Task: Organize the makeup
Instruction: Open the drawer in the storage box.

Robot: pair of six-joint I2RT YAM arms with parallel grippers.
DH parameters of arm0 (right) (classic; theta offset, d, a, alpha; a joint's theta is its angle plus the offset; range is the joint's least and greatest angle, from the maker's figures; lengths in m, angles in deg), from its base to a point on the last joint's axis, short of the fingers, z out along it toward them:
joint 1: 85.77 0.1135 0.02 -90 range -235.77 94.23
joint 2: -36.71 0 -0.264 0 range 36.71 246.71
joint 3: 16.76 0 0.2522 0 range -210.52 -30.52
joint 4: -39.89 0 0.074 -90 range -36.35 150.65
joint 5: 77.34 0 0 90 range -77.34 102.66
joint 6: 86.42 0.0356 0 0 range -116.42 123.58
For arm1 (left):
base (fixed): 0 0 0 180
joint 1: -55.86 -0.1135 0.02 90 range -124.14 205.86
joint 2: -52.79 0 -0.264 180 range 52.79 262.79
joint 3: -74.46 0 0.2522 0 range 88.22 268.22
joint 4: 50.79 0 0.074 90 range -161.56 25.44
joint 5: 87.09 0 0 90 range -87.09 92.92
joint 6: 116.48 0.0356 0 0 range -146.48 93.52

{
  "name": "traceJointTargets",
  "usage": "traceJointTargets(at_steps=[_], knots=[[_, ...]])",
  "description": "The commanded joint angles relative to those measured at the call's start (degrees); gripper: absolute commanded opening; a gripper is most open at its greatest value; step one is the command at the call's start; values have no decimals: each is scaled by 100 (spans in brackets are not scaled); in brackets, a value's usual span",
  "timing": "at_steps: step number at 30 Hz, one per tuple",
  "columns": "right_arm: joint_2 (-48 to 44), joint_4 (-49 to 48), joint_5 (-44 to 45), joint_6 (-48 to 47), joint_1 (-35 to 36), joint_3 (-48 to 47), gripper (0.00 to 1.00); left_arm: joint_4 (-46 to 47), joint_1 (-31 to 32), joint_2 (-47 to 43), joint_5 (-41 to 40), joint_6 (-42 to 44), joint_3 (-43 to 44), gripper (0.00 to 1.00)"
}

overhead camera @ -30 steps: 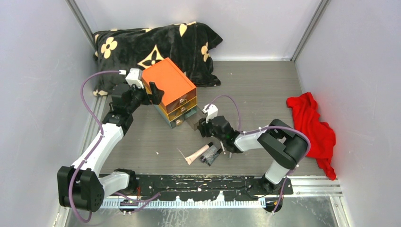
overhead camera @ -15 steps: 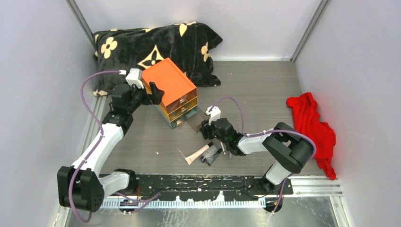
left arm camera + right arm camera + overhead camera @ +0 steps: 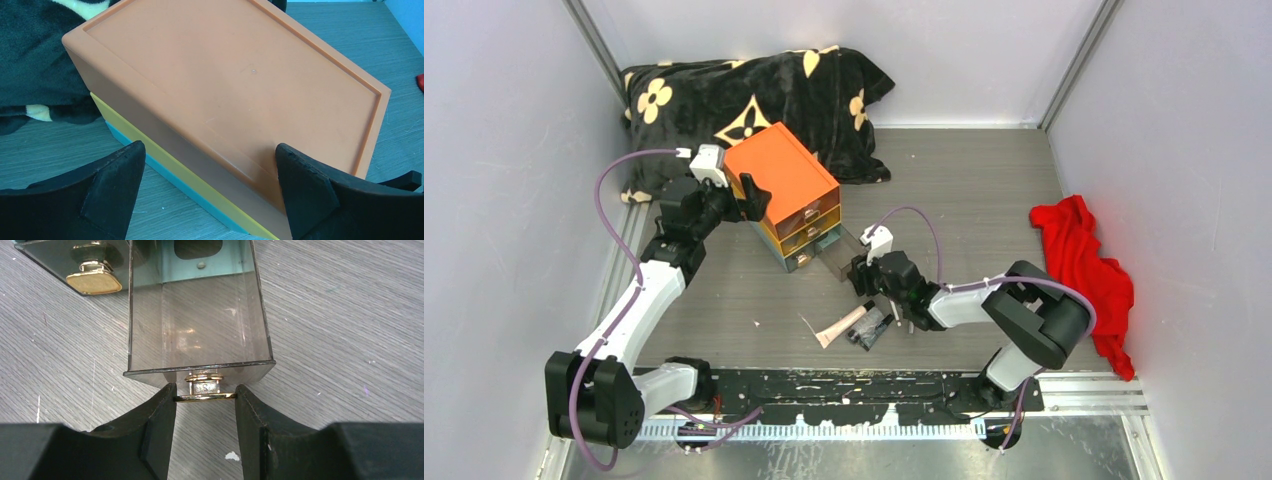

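Drawer knob (image 3: 205, 391) in right hand (image 3: 205, 399); left hand (image 3: 210, 155) over left edge of orange box (image 3: 225, 75).

left arm (image 3: 639, 300): white link, black joints | cable (image 3: 598, 186): purple | fingers (image 3: 155, 425): black, seemingly matte

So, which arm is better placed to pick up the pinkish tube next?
Right, probably: the right pincer, on the drawer knob, is near the pinkish tube; the left pincer hovers at the left edge of the orange box.

Grey wood-grain counter (image 3: 984, 190), black flowered blanket (image 3: 744, 90) at back left, orange drawer box (image 3: 779, 175) before it, red cloth (image 3: 1084, 265) at right, pinkish tube (image 3: 842, 324) beside black tube (image 3: 869, 327) near front.
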Motion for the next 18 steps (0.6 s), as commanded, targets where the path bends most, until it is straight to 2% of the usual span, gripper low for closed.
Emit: traceJointTargets(at_steps=[1,4,6,18], knots=[[-225,643,492,200,-2,237,33,-625,-40,88,-192,344,-96,100],[-367,636,420,136,2,303,49,-631,-40,83,-186,344,-101,100],[-465,665,415,98,8,320,72,-628,-40,78,-192,343,-89,100],[-926,1650,461,-250,19,-242,74,-611,-40,103,-230,358,-85,100]])
